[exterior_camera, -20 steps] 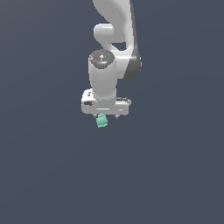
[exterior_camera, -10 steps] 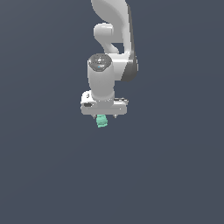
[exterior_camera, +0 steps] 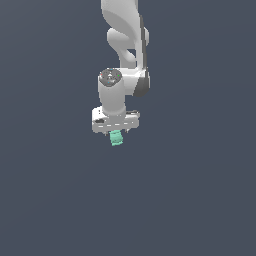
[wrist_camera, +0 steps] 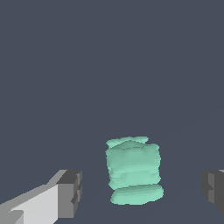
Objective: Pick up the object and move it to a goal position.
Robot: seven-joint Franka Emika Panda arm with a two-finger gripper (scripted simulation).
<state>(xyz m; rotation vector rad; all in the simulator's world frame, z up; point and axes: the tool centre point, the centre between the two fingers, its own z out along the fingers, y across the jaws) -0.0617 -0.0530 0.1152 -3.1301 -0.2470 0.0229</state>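
Observation:
The object [exterior_camera: 116, 137] is a small mint-green lumpy blob with ridged segments. In the exterior view it sits just under the white hand of my arm. My gripper [exterior_camera: 116, 132] points down over it. In the wrist view the object [wrist_camera: 133, 169] lies between the two grey fingertips [wrist_camera: 71, 193], with a clear gap on each side. My gripper [wrist_camera: 142, 191] is open and touches nothing. The object is narrower than the span between the fingers. No goal marker shows in either view.
The white arm [exterior_camera: 126, 40] rises from the hand to the top edge of the exterior view. A plain dark grey-blue surface [exterior_camera: 200, 200] fills all else in both views.
The arm's wrist and upper links have shifted a little toward the exterior view's left and slightly down. The hand and the object stay in about the same place.

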